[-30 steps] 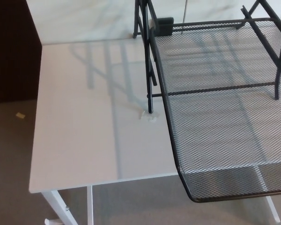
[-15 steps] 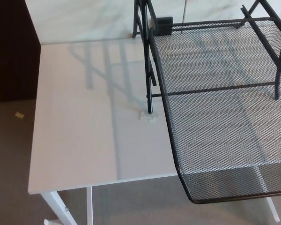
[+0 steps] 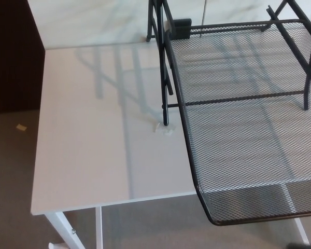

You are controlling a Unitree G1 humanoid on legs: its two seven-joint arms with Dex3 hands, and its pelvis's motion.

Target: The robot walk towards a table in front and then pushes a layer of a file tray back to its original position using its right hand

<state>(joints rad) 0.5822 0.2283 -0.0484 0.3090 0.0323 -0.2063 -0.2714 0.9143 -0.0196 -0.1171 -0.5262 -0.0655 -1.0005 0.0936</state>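
Leftmost, a small pale scrap [image 3: 22,126] lies on the brown floor [image 3: 10,176] beside the white bench [image 3: 93,145]. Next comes the black frame [image 3: 165,78] of the file tray, one post standing on a bit of clear tape [image 3: 165,129]. Further right, the mesh layer [image 3: 249,135] sticks out — its front rim overhangs the bench's near edge. Only a blurred bit of the right hand shows at the bottom right edge, so how open the fingers are cannot be told; no writing is readable.

One white table [image 3: 93,150], one black mesh file tray [image 3: 243,155] — one scrap on floor [image 3: 22,126]
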